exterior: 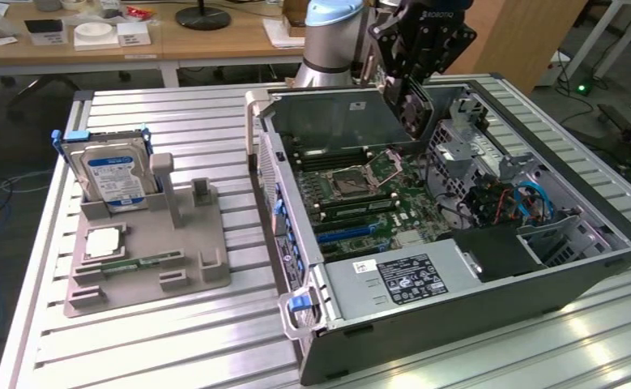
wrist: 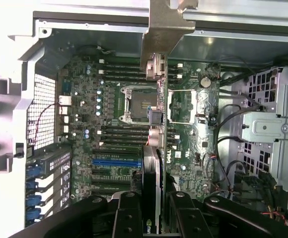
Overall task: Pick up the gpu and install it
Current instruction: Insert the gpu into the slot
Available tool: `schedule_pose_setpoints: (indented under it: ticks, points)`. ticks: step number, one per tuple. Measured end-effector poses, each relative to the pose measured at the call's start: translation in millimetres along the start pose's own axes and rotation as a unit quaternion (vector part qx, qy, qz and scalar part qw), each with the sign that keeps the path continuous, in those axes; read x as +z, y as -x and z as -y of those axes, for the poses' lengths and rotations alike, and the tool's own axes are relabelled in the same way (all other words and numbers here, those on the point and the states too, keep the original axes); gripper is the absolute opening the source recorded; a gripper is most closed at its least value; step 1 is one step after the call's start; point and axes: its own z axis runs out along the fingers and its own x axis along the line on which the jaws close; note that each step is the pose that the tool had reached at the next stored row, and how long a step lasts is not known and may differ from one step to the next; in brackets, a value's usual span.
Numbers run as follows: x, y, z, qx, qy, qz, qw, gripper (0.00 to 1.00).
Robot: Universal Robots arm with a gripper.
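Wrist view: the fingers [wrist: 128,213] are clamped on the gpu [wrist: 152,171], held edge-on above the motherboard [wrist: 193,144]. In the exterior view it hangs at 1 o'clock from the CPU socket [exterior: 353,185].

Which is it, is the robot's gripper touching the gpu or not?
Touching. The wrist view shows the gpu edge-on, clamped between the two fingers of the gripper, which press on both of its sides.
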Motion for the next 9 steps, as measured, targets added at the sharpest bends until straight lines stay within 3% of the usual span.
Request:
schedule_pose_setpoints:
  ticks: [9]
  points:
    - [0.1,0.0,0.1,-0.024,0.0001,-0.0007,0.9997,0.27]
